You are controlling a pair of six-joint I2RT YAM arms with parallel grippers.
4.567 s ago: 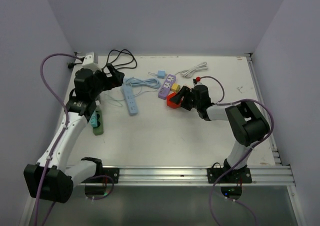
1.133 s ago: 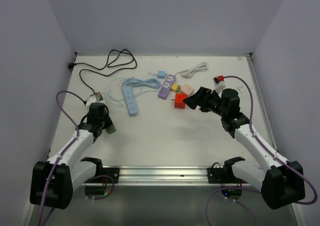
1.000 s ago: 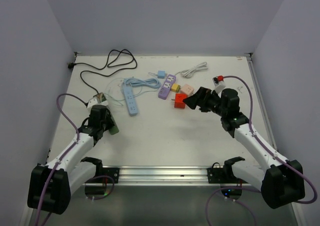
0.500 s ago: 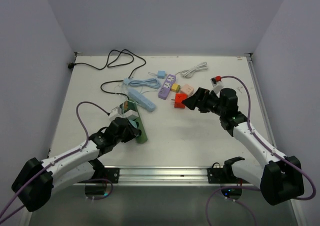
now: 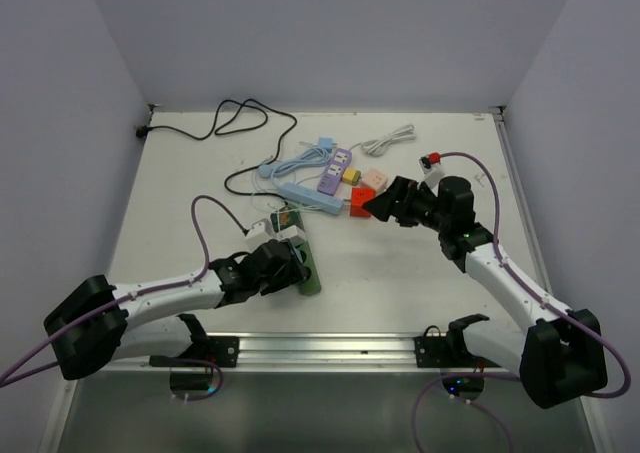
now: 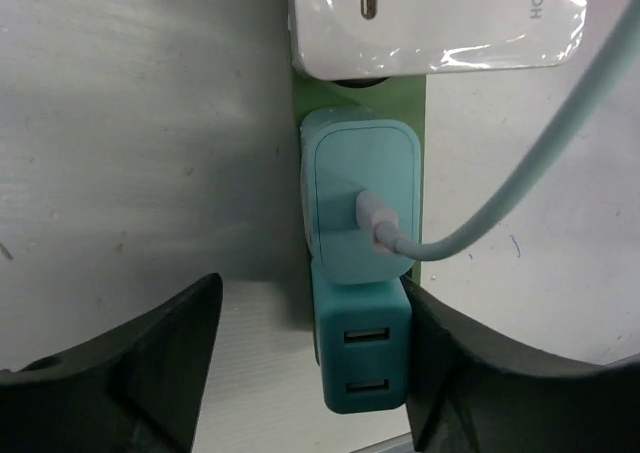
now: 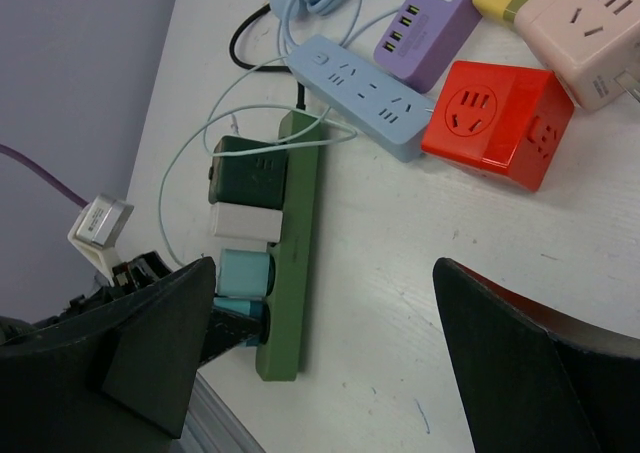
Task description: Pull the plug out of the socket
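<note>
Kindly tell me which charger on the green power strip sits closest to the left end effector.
The darker teal charger with two USB ports, at the strip's end between the fingers of the left end effector.

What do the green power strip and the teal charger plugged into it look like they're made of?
Green power strip: likely moulded plastic, matte, with even colour and no glare. Teal charger: smooth plastic, satin, showing soft highlights along rounded edges. Its cable: probably a rubbery sheath; it curves freely.
</note>
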